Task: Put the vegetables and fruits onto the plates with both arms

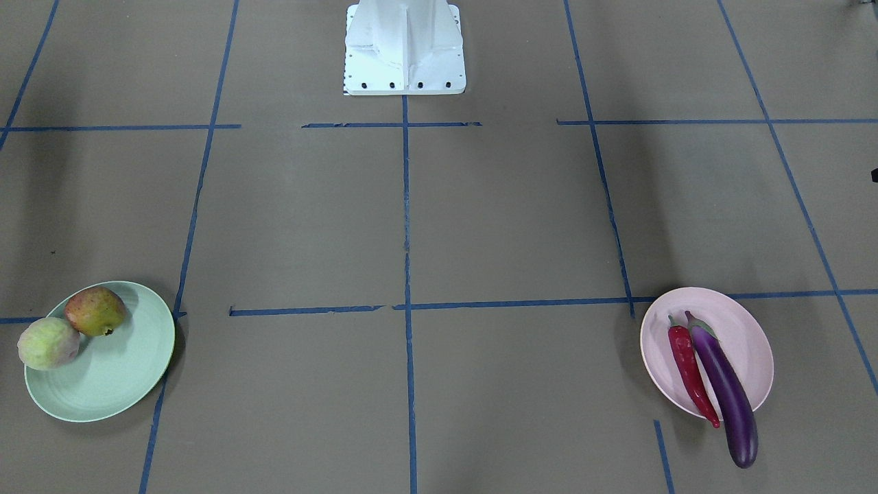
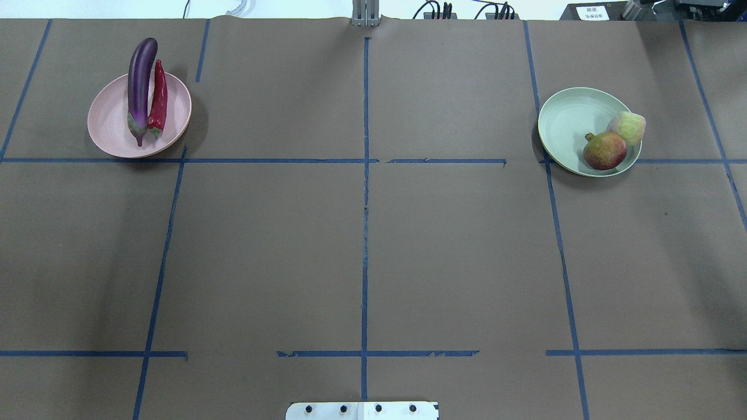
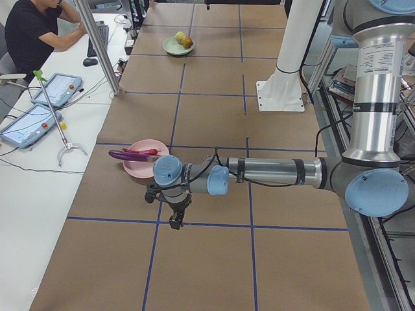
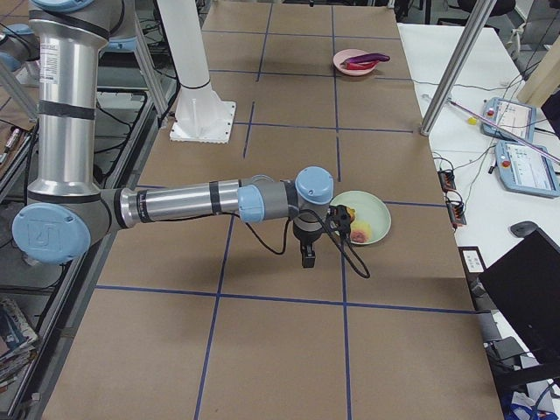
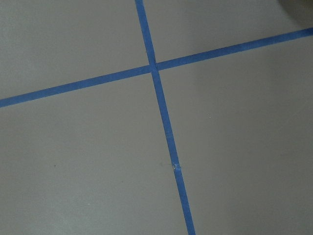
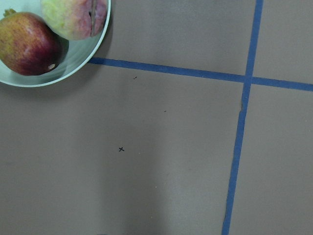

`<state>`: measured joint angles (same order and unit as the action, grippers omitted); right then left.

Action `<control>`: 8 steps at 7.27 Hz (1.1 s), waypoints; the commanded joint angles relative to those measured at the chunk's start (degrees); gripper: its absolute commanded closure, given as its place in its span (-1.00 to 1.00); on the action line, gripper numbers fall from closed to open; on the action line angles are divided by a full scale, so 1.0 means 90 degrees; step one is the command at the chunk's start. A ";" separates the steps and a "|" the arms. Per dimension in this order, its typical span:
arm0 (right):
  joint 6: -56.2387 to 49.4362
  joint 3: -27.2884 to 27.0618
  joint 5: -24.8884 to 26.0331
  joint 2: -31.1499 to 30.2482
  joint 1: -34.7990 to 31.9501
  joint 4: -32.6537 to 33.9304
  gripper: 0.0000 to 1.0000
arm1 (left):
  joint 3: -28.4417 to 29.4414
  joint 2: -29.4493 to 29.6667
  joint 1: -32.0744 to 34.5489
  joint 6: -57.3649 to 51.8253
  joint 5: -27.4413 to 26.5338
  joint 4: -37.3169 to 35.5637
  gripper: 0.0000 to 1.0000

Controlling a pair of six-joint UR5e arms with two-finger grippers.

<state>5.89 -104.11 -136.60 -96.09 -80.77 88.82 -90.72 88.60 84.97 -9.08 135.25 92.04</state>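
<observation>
Pink plate (image 1: 753,343) sat on the desk (image 1: 480,219) on the robot's L side, mint plate (image 1: 116,384) well apart on its R side. White base block (image 1: 405,48) stood at the desk's robot edge, btwn the two; blue tape lines (image 1: 406,226) crossed the brown top.

Veg: eggplant (image 1: 724,384) lay across the pink plate, cap end inside, rounded end sticking out past the rim on the operators' side. Chili (image 1: 688,367) lay alongside, touching it on the side toward desk centre, tip just over the same rim.

Fruit: pomegranate (image 1: 95,311) and peach (image 1: 48,343) both on the mint plate, touching each other, crowded at its outer part. Peach sat on the rim on the outer R side, pomegranate nearer the robot. R wrist view had both fruits and the plate's edge in its top-left corner, w/ bare desk and tape below.

L arm (image 3: 272,172) stretched out low and level, L pincer (image 3: 175,223) pointing down over a tape line, near the pink plate but apart from it, toward the desk's L end. L wrist view gave only a tape crossing. R arm (image 4: 175,206) mirrored this: R pincer (image 4: 308,260) pointing down just beside the mint plate, toward the R end.

Both pincers showed in side views only, so wide or narrow: can't tell for either.
</observation>
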 commanded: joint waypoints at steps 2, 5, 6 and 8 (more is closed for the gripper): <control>-0.0020 0.0064 -0.0086 -0.0056 0.0000 -0.0064 -1.00 | -0.0233 0.0077 -0.0018 -0.0007 -0.0028 -0.0060 -1.00; 0.0000 0.0132 -0.0125 -0.0036 0.0019 -0.0007 -1.00 | -0.0475 0.0184 -0.0018 -0.0065 -0.0028 0.0027 -1.00; -0.0039 0.0335 -0.0125 -0.0036 0.0019 -0.0054 -1.00 | -0.0641 0.0253 -0.0008 -0.0075 -0.0028 0.0047 -1.00; -0.0088 0.0416 -0.0077 0.0012 0.0058 -0.0103 -1.00 | -0.0720 0.0380 0.0050 -0.0075 -0.0135 0.0067 -1.00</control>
<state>5.33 -100.81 -137.47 -96.27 -80.45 88.14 -96.40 91.51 85.16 -9.72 134.70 92.47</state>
